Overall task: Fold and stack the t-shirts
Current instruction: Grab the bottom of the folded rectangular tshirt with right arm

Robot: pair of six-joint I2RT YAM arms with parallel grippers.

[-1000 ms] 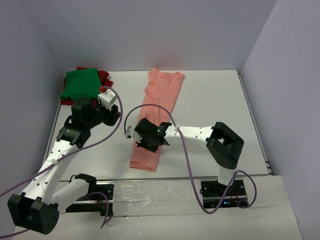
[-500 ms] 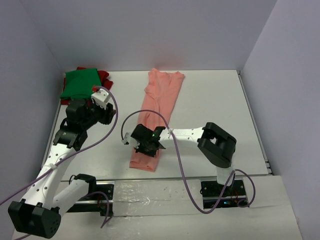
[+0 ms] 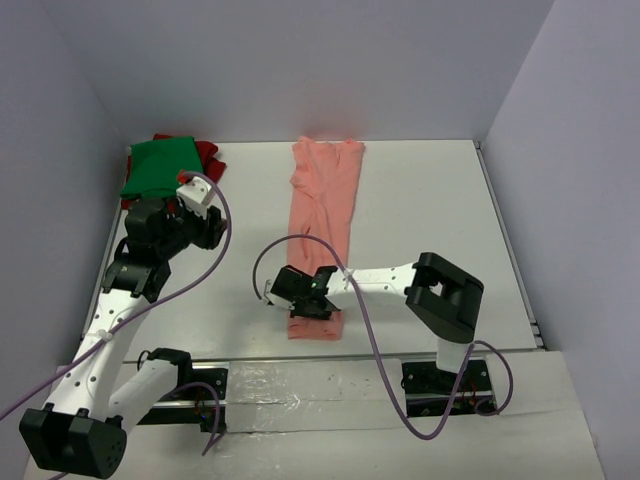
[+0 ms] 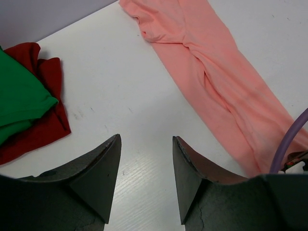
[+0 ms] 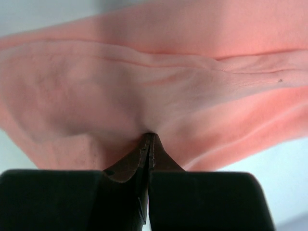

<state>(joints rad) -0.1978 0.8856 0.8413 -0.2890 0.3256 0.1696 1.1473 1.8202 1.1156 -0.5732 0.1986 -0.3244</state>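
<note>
White laminate is what we are looking at first: the bench [image 3: 430, 220] is carrying all three garments. Largest on it, the salmon-pink t-shirt [image 3: 325, 200] is lying as a long, narrow strip down the middle, its collar end towards the far wall and its hem end near the arms' bases. We are reading that strip as a shirt already folded lengthwise, with sleeves tucked in, though wrinkles are running along it.

In the far left corner, well apart from the strip, the green t-shirt [image 3: 158, 165] is sitting as a compact rectangle on top of the dark red t-shirt [image 3: 208, 155], whose edges are poking out beyond it. We are judging those two as folded and stacked, the red one rather loosely.

The right end effector [image 5: 149, 139] is down on the near end of the salmon-pink t-shirt, its fingers pressed together and pinching a ridge of cloth between them. The left end effector [image 4: 146, 142] is hovering over bare bench between the pile and the strip, fingers spread and gripping nothing.

So we are placing the task at roughly two-thirds done. What we are expecting is left: folding the salmon strip crosswise, probably by carrying the pinched hem towards the collar, then moving the bundle onto the green one.
</note>
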